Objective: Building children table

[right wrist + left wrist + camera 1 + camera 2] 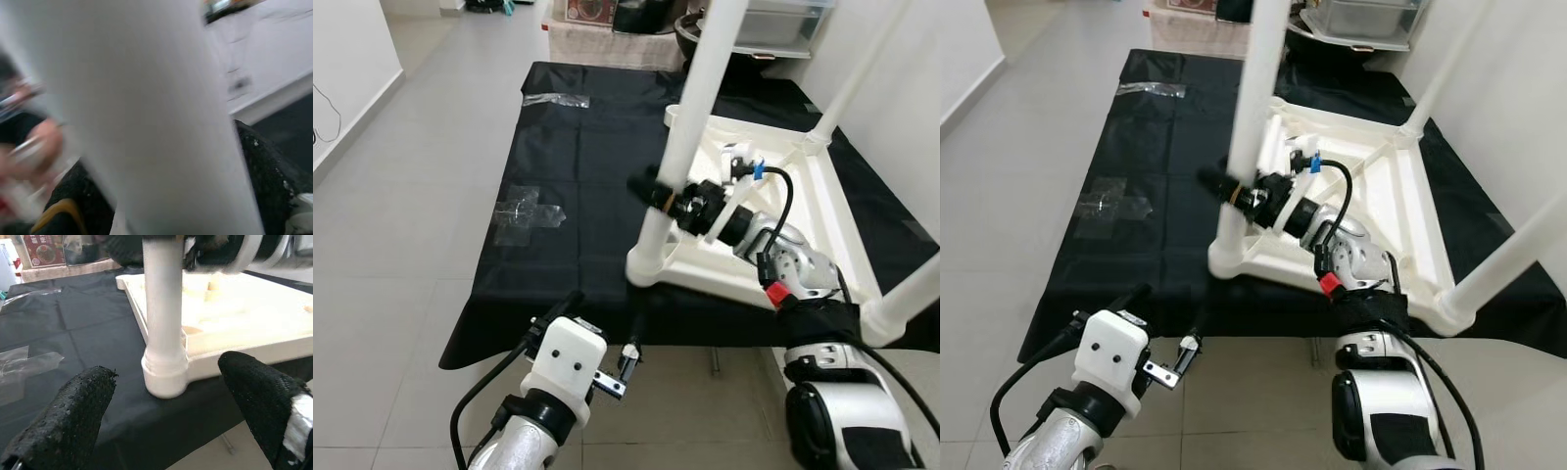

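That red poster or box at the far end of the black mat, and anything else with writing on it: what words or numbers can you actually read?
Red printed box beyond the black mat: it carries a picture and print, too blurred to read.
Red tag on the right arm: no legible text.
White table and its legs: no markings.
No text is readable.

Before me a black sheet lies spread over a table top above the pale grey tiled floor, with clear tape stuck on it. White walls stand either side, and storage boxes line the far end.
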### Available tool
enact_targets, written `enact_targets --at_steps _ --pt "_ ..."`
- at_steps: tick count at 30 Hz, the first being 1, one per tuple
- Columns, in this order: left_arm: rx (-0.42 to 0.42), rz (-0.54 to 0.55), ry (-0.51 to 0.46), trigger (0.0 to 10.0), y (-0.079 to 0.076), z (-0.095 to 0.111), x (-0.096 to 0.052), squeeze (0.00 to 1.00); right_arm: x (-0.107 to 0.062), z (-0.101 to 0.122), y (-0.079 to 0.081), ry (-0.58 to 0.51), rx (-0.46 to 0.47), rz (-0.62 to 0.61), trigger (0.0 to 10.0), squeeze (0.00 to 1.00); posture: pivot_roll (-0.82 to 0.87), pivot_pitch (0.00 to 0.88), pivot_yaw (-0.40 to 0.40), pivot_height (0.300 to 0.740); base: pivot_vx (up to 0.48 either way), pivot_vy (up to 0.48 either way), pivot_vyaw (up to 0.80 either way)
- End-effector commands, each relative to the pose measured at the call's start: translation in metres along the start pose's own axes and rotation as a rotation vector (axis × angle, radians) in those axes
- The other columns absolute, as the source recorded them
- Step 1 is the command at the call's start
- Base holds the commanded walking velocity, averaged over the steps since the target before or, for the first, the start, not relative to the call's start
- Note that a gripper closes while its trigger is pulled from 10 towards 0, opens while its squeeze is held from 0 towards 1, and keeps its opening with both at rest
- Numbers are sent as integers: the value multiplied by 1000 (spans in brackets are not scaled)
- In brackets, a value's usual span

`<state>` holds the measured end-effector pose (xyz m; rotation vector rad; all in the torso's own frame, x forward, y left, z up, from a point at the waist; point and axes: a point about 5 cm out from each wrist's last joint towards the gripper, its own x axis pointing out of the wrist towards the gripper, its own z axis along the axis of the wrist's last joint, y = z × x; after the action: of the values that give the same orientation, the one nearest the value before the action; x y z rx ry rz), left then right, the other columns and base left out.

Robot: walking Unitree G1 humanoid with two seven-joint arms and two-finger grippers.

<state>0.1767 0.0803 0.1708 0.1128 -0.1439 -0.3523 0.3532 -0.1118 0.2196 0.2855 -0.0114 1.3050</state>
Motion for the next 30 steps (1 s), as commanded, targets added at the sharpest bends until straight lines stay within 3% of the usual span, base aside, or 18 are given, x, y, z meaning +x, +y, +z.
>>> enact_targets --at_steps 1,2,3,9,12,13,14,15,16,17,18,20,21,22,23,26,27,30 --pt "1 -2 17 10000 0 -3 -1 0 8 -7 7 47 11 107 10000 0 177 113 -107 740 0 0 0" --pt "2 -1 17 10000 0 -3 -1 0 12 -10 6 69 -11 106 3216 0 176 114 -107 740 0 0 0" --pt "2 -1 17 10000 0 -3 -1 0 16 -11 3 84 -25 84 0 0 176 114 -109 740 0 0 0" --pt "1 -1 17 10000 0 -3 -2 0 20 -10 -4 82 -71 9 0 0 178 113 -111 740 0 0 0" --pt "1 3 17 10000 0 -3 -2 0 19 1 -24 12 -163 -334 0 0 176 108 -112 740 0 0 0" --pt "1 3 17 10000 0 -3 -2 0 19 1 -24 12 -163 -334 0 0 176 108 -112 740 0 0 0" --pt "1 3 18 10000 0 -3 -2 0 14 3 -33 -7 -185 -510 0 0 171 105 -107 740 0 0 0" --pt "1 3 18 10000 0 -3 -2 0 14 3 -33 -7 -185 -510 0 0 171 105 -107 740 0 0 0" --pt "0 1 18 10000 -1 -3 -2 0 5 2 -42 -17 -195 -728 0 0 169 105 -106 740 0 0 0" --pt "-1 0 19 10000 -1 -3 -3 0 -2 1 -48 -21 -198 -869 0 0 169 105 -106 740 0 0 0" --pt "-1 0 19 10000 -1 -3 -3 0 -2 1 -48 -21 -198 -869 0 0 169 105 -106 740 0 0 0" --pt "-2 -4 19 10000 -2 -3 -3 0 -32 -3 -55 -16 -229 -1301 0 0 166 101 -105 740 0 0 0" --pt "-2 -4 19 10000 -2 -3 -3 0 -32 -3 -55 -16 -229 -1301 0 0 166 101 -105 740 0 0 0" --pt "-3 -5 19 10000 -2 -3 -3 0 -47 -6 -51 -62 -205 -1491 0 0 167 99 -107 740 0 0 0" --pt "-3 -6 19 10000 -3 -4 -3 0 -52 -12 -44 -78 -165 -1585 0 0 171 96 -105 740 0 0 0" --pt "-3 -6 19 10000 -3 -4 -3 0 -53 -16 -39 -88 -132 -1616 0 0 171 96 -105 740 0 0 0" --pt "-4 -6 19 10000 -3 -4 -3 0 -43 -23 -33 -79 -104 -1589 0 0 167 91 -106 740 0 0 0" --pt "-4 -7 19 10000 -3 -4 -3 0 -35 -27 -29 -72 -95 -1569 0 0 167 91 -106 740 0 0 0"
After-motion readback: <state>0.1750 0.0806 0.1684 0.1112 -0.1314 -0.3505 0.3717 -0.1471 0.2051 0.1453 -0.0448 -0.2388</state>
